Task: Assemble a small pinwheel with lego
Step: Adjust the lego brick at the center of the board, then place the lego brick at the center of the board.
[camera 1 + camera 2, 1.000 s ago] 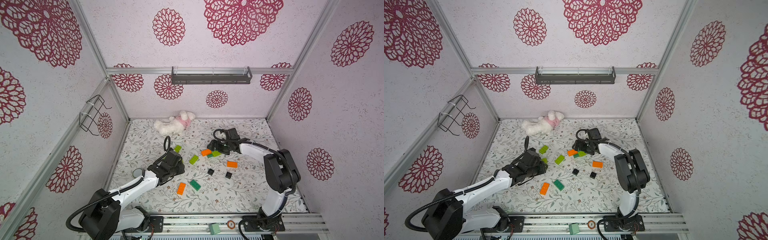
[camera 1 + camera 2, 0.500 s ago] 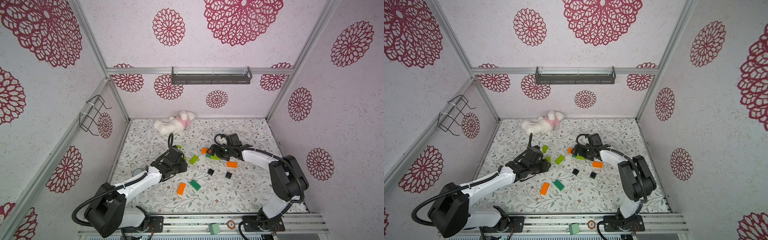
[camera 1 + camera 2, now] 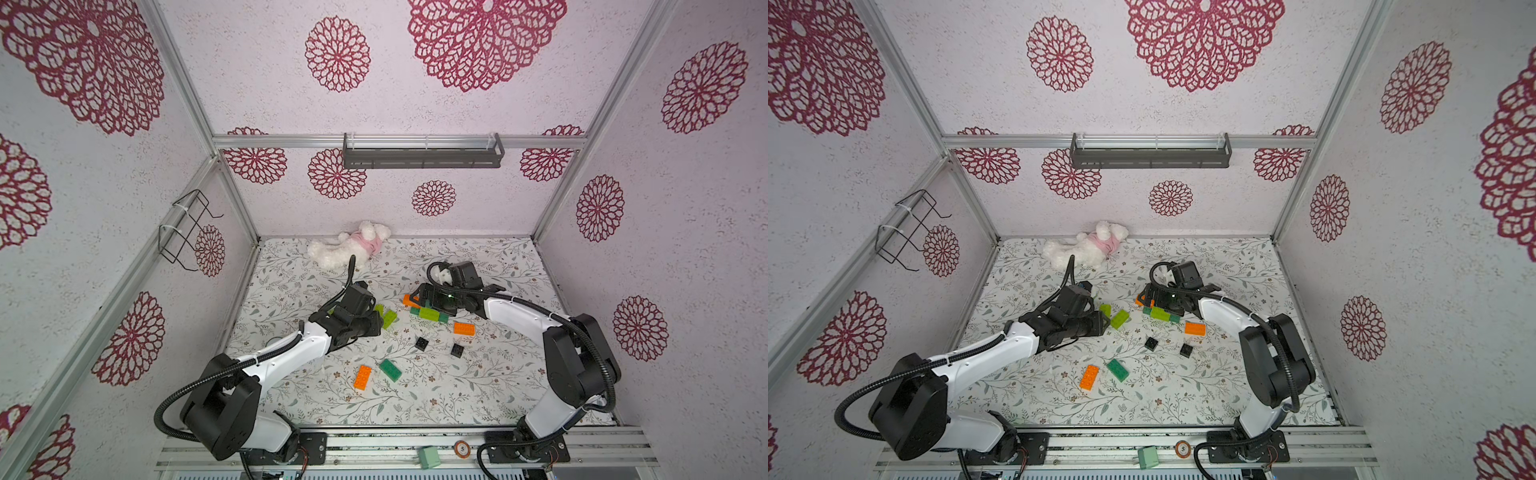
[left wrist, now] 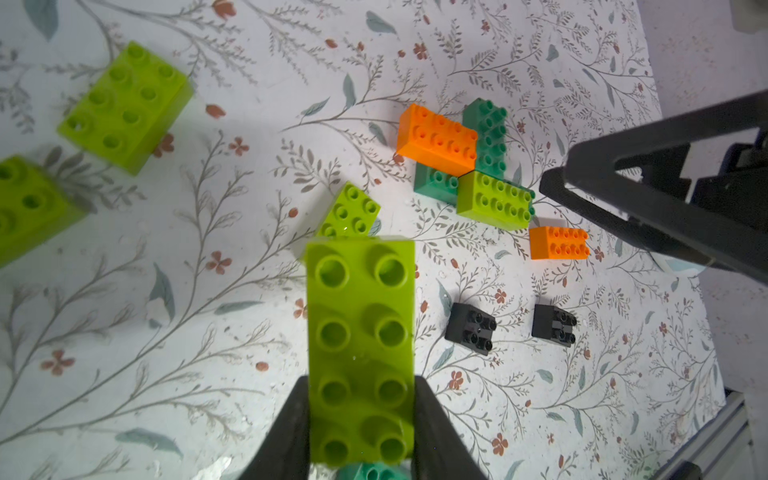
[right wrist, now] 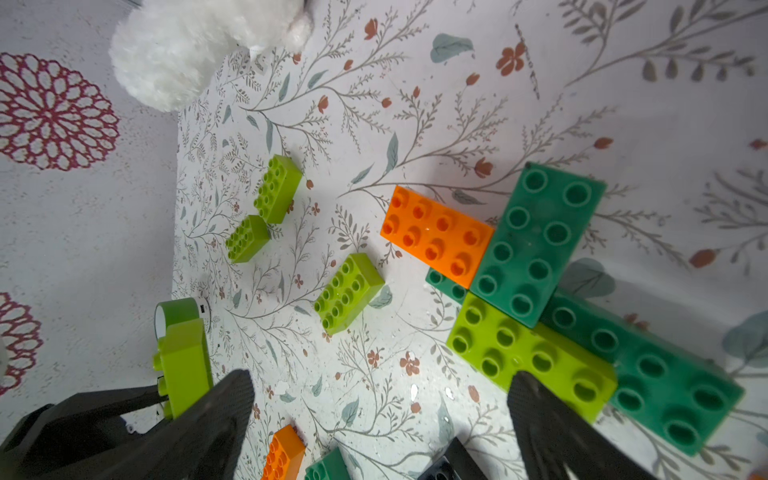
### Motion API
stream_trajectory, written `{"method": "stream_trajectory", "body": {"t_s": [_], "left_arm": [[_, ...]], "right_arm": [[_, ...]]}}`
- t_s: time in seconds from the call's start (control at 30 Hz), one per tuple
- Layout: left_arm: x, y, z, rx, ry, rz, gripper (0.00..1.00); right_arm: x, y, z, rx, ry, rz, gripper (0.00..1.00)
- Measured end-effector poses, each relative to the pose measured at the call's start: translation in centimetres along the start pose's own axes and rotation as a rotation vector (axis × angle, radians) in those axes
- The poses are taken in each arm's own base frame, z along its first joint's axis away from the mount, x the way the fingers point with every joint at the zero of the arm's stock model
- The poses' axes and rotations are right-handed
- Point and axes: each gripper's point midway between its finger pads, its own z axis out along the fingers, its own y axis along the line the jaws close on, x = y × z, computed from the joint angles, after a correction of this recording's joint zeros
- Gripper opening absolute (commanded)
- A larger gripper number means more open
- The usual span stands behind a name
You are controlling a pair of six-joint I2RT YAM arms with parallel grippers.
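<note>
1. The left gripper (image 4: 360, 401) is clamped on a lime green brick (image 4: 360, 324). Its fingers (image 4: 291, 419) press the two long sides at one end, and the studded face is turned toward the wrist camera. In both top views this gripper sits left of centre on the floral mat (image 3: 478, 395).
2. The right gripper (image 5: 382, 386) has its jaws spread wide and grips no brick. It is right of centre, toward the far side.
3. The brick cluster (image 3: 428, 312) lies flat on the mat directly at the right gripper. It joins dark green bricks, one orange brick and one lime green brick. In the right wrist view one finger overlaps the cluster's lime green brick; whether they touch cannot be told.
4. Three loose lime green bricks (image 5: 349, 291) lie studs up, left of the cluster and around the left gripper.
5. A single orange brick (image 3: 464, 328) lies just near-right of the cluster.
6. Two black bricks (image 3: 421, 343) lie nearer than the cluster, apart from each other.
7. A second orange brick (image 3: 363, 377) and a dark green brick (image 3: 390, 370) lie just beside each other, nearest the front.
8. The white plush toy (image 3: 349, 249) lies at the far edge, well apart from the bricks.
</note>
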Motion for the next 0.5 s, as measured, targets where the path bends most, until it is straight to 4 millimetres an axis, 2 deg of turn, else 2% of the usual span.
{"method": "stream_trajectory", "body": {"t_s": [0.2, 0.33, 0.5], "left_arm": [[0.6, -2.6, 3.1, 0.002, 0.061, 0.133, 0.19], [2.0, -3.9, 5.3, -0.022, 0.109, 0.232, 0.19], [4.5, -3.5, 7.3, -0.063, 0.192, 0.308, 0.21]], "right_arm": [[-2.0, -0.5, -0.9, 0.003, -0.045, 0.007, 0.99], [-2.7, -1.1, -1.2, 0.01, -0.059, 0.012, 0.99], [-2.5, -1.6, -1.5, 0.017, -0.06, 0.012, 0.99]]}}
